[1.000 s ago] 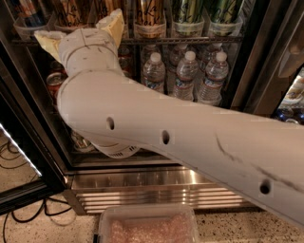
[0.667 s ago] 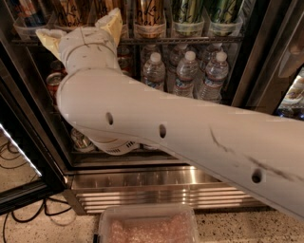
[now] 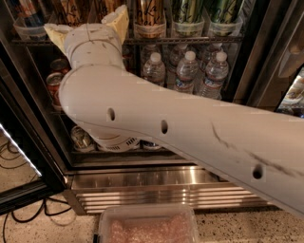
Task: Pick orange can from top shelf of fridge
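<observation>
Fingers of the gripper are seen spread apart at the front rail of the top shelf of the fridge, clamped on nothing. The orange can is stood upright on that shelf (green cans alongside), just beside one yellow fingertip; water bottles are ranged below.
</observation>
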### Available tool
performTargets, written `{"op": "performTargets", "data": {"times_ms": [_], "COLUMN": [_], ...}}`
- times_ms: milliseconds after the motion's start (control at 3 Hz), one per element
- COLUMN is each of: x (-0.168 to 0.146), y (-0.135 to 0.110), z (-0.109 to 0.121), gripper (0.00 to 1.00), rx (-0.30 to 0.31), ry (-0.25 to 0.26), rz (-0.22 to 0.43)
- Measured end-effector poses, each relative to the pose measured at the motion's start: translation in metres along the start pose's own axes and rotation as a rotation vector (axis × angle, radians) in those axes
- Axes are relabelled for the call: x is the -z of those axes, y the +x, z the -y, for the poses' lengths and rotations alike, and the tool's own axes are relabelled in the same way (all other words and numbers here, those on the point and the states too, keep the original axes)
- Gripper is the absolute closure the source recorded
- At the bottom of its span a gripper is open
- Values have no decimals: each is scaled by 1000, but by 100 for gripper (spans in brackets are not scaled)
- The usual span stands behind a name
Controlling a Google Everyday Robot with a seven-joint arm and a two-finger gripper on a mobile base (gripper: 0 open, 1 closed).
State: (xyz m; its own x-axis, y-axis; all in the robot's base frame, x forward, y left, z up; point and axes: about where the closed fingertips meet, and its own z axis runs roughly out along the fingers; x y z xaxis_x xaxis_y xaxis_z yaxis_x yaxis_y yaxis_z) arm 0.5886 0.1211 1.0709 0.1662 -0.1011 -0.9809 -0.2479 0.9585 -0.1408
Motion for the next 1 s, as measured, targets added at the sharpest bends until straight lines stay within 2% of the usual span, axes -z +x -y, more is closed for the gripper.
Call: {"op": "performTargets", "data": {"times_ms": [667, 1000], "x": [-6, -11], "y": [-1, 1], "z": [9, 17], "gripper": [22, 22], "rx": [-8, -7], "ry": [28, 47], "rz": [1, -2]}}
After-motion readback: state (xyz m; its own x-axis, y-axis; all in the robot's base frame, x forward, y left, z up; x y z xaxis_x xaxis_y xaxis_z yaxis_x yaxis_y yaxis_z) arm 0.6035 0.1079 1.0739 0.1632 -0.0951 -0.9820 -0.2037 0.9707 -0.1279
